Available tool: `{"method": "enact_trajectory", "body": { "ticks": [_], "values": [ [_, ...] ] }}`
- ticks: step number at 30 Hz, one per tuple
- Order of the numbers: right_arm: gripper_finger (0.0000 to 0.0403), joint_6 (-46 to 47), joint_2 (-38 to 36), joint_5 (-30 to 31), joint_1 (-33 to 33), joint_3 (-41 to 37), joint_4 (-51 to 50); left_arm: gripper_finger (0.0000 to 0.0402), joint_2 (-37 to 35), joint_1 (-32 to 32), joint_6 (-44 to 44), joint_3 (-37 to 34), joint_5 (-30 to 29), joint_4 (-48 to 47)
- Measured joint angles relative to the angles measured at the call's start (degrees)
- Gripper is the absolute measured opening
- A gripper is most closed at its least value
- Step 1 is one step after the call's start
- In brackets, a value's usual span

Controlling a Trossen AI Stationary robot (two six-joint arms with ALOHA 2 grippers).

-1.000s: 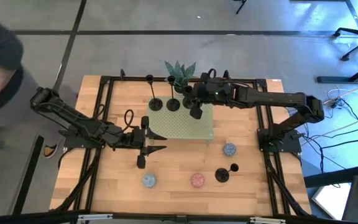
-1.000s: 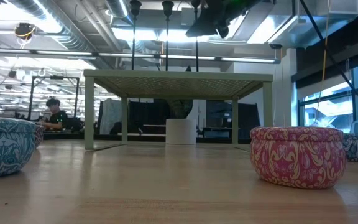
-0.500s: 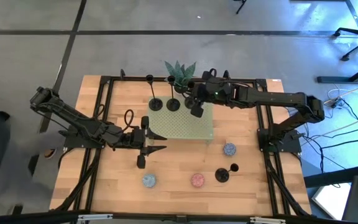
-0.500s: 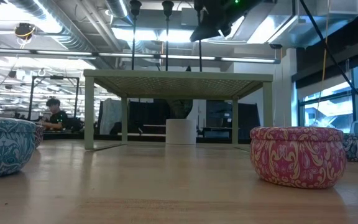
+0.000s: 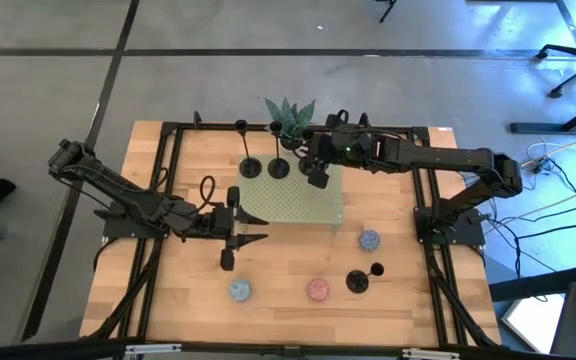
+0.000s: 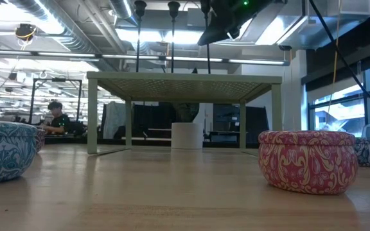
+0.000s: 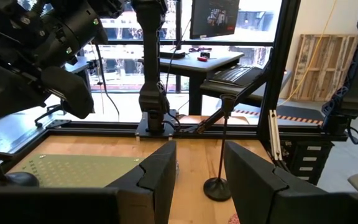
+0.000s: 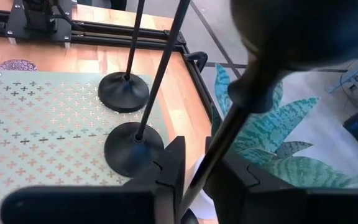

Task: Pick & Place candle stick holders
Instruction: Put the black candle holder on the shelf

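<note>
**A:** Describe the work surface and the room.

**B:** A wooden table (image 5: 278,270) in a black frame stands on a grey floor. A green perforated platform (image 5: 298,205) on legs stands at the table's rear centre, and a potted plant (image 5: 290,112) stands behind it. The low view shows an open hall beyond, with ceiling ducts and strip lights. A person (image 6: 56,115) is seated far off.

**A:** Item count?

**B:** There are four black candle stick holders and four patterned tins. Two tins are blue (image 5: 239,290) (image 5: 369,240), one is pink and one is purple; the blue and pink ones sit on the front half of the table.

**A:** Holder locations?

**B:** Two stand upright side by side on the platform's rear left corner (image 5: 250,167) (image 5: 279,167). The third holder (image 6: 208,48) is just beside them on the platform, its stem upright. The fourth holder (image 5: 358,281) stands on the bare table at front right, beside the pink tin.

**A:** End-effector status?

**B:** The right gripper (image 8: 192,168) is above the platform's rear edge. Its fingers are narrow and slightly open about the third holder's stem. The left gripper (image 7: 199,168) hovers over the table just front-left of the platform. Its fingers are moderately apart with nothing between them.
</note>
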Motion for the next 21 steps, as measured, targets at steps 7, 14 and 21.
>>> {"method": "enact_trajectory", "body": {
  "ticks": [7,14,21],
  "values": [
    [0.0120,0.2,0.0,0.0,0.0,0.0,-0.1,0.0130,0.0,0.0,0.0,0.0,0.0,0.0],
    [0.0142,0.3,0.0,0.5,0.0,0.0,0.1,0.0130,0.0,0.0,0.0,0.0,0.0,0.0],
    [0.0142,0.6,-1.8,3.4,0.2,0.0,-1.8,0.0130,0.0,0.0,0.0,0.0,0.0,-0.1]
  ]
}}
